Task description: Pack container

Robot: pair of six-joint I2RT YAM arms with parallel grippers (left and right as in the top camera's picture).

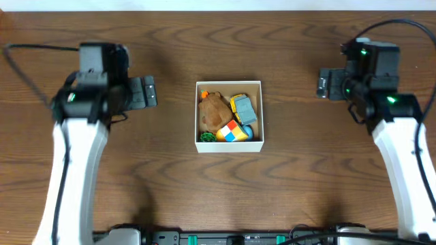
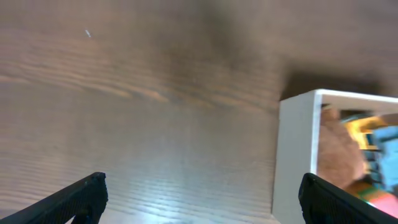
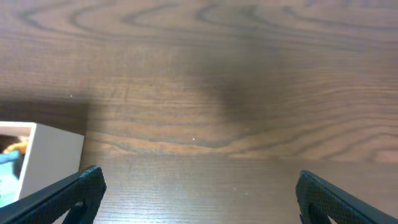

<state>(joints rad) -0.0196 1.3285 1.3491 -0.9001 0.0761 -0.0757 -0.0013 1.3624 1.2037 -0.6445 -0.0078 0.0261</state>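
The container [image 1: 229, 145], a small square white cardboard box, sits at the table's middle. It holds a brown plush toy [image 1: 214, 109], a yellow and grey toy [image 1: 242, 109], a multicoloured cube [image 1: 232, 132] and a small green ball [image 1: 206, 136]. My left gripper [image 1: 148, 92] is open and empty, to the left of the box. My right gripper [image 1: 324, 84] is open and empty, to the right of it. The left wrist view shows the box's white wall [image 2: 297, 155] between the open fingers [image 2: 202, 199]. The right wrist view shows a box corner [image 3: 50, 152] at the left and open fingers [image 3: 199, 196].
The dark wooden table [image 1: 225, 197] lies all round the box. Black cables run at the far left [image 1: 27, 51] and far right [image 1: 409, 27]. The arm bases stand at the front edge.
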